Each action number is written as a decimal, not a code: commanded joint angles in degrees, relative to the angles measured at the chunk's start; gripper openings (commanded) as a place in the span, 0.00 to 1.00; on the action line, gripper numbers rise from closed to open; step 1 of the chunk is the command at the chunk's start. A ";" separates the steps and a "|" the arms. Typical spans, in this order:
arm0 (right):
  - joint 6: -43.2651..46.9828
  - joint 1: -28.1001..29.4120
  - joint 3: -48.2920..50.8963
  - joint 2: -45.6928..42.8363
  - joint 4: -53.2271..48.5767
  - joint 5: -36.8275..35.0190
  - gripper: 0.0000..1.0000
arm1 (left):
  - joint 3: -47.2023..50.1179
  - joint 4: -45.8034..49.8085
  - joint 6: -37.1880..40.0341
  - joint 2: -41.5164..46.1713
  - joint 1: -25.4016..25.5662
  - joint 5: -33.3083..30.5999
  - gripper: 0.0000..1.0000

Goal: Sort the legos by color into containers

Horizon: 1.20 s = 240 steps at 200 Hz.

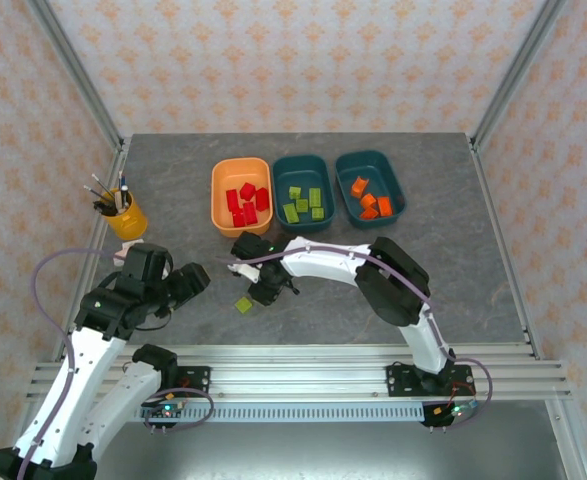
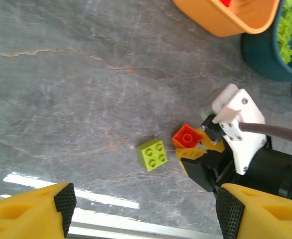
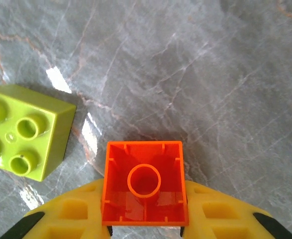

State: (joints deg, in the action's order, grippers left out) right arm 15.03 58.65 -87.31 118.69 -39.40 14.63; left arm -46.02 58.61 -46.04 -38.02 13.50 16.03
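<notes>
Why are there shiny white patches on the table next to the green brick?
Right wrist view: that is light bouncing off the glossy table beside the green brick; the orange brick looks sharp. Left wrist view: a long white streak of the same glare near the bottom. Top external view: even light, only soft shadows.

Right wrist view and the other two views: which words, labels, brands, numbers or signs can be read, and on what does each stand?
No text can be read.
Lime green plastic brick: any mark on its studs is too small to read.
Orange plastic brick, underside: no lettering.
</notes>
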 commanded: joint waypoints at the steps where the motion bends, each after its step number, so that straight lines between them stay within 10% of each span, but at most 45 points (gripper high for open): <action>1: -5.34 -4.10 2.86 -7.70 2.71 -1.00 0.25 | -0.99 -6.28 1.22 -1.52 0.45 4.03 0.78; 56: -15.68 -22.50 6.61 -21.36 4.04 -6.48 0.25 | -8.77 -19.30 1.50 -14.95 6.76 6.28 0.79; 101: -25.40 -35.95 -2.92 -15.36 0.70 -13.61 0.25 | -19.38 -28.46 1.48 -31.80 12.34 6.10 0.80; 185: -38.83 -43.45 -39.13 14.28 -19.66 -25.62 0.24 | -37.83 -31.01 3.58 -51.01 12.69 7.52 0.80; 240: -41.08 -44.44 -42.01 20.30 -21.60 -25.06 0.29 | -39.67 -30.83 3.77 -53.20 12.85 7.96 0.80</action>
State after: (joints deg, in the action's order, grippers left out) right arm -23.66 14.41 -127.50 137.78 -57.23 -8.86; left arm -83.72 28.58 -43.46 -90.94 25.89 23.51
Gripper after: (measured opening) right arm 0.306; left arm 0.798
